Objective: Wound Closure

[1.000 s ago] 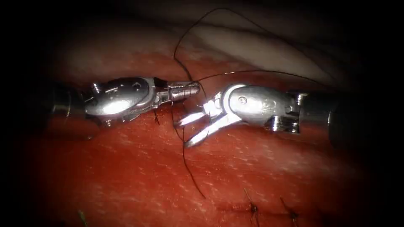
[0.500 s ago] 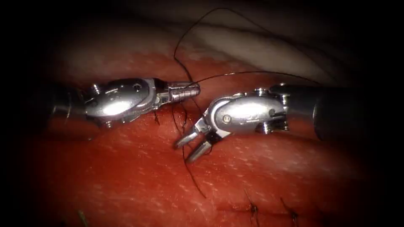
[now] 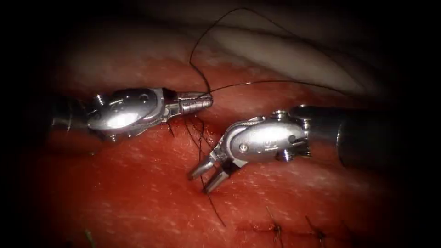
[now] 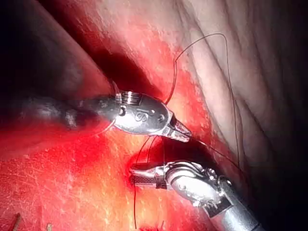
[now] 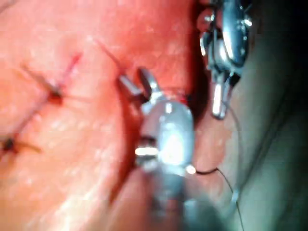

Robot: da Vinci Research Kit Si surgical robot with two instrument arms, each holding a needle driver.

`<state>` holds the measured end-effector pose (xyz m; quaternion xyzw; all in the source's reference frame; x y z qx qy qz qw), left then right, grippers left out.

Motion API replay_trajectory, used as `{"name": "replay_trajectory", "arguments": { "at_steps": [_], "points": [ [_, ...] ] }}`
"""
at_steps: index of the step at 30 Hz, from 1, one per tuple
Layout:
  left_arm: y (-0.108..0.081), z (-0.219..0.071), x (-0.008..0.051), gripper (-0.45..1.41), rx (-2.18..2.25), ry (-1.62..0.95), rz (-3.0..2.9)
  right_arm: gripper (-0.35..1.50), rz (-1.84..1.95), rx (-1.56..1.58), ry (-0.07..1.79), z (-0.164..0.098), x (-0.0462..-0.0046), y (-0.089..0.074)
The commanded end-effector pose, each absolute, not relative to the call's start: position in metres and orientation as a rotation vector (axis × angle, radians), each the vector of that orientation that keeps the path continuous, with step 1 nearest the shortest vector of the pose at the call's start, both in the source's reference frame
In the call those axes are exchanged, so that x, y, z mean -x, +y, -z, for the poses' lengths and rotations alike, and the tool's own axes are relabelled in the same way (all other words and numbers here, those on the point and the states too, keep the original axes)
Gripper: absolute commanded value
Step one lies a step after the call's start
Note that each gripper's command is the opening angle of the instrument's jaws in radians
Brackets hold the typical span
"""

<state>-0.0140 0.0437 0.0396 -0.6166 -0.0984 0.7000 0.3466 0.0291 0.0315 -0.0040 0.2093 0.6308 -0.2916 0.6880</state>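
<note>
My left tool [image 3: 206, 101] lies over the tissue [image 3: 138, 183] with its jaws shut on the dark thread [image 3: 257, 82], right at the tip. From there one strand runs in a slack arc to the right and another loops up over the pale tissue behind. A thread tail [image 3: 216, 209] rises from the tissue below the left tip and trails downward. My right tool [image 3: 202, 177] points down-left, jaws open astride that tail, holding nothing. In the left wrist view the left tool [image 4: 137, 179] is shut beside the right tool [image 4: 180, 133]. The right wrist view has the right tool [image 5: 136, 81] open on the tissue, near the left tool [image 5: 219, 106].
Two finished stitches [image 3: 275, 227] [image 3: 318, 235] with short cut ends sit at the lower right; the same stitches [image 5: 53, 92] appear in the right wrist view. The tissue is red around both tools. A pale fold of tissue [image 3: 285, 55] lies behind.
The right tool has swung down and to the left, its open jaws narrowing around the hanging thread tail. The left tool has shifted slightly left, still shut on the thread.
</note>
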Motion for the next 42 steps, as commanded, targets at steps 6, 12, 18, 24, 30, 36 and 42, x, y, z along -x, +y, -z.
{"name": "replay_trajectory", "arguments": {
  "at_steps": [6, 12, 18, 24, 30, 36, 42],
  "points": [
    [0.043, -0.040, 0.0146, -0.35, 1.600, -0.259, -1.816, 0.29, 0.658, -0.466, 1.414, 0.004, -0.0300, 0.032],
    [0.043, -0.040, 0.0142, -0.35, 1.603, -0.264, -1.816, -0.35, 0.559, -0.559, 1.423, 0.004, -0.0300, 0.032],
    [0.042, -0.039, 0.0122, -0.35, 1.602, -0.268, -1.819, -0.35, 0.067, -0.753, 1.444, 0.003, -0.0280, 0.034],
    [0.039, -0.037, 0.0098, -0.35, 1.597, -0.268, -1.823, -0.35, -0.348, -0.877, 1.363, 0.000, -0.0244, 0.037],
    [0.036, -0.034, 0.0096, -0.35, 1.595, -0.278, -1.820, -0.35, -0.722, -1.036, 1.196, -0.002, -0.0247, 0.038],
    [0.034, -0.029, 0.0094, -0.35, 1.603, -0.297, -1.815, -0.35, -0.883, -1.006, 1.007, -0.003, -0.0259, 0.039],
    [0.031, -0.026, 0.0086, -0.35, 1.613, -0.309, -1.812, -0.35, -0.984, -0.942, 0.910, -0.003, -0.0253, 0.040]
  ]
}}
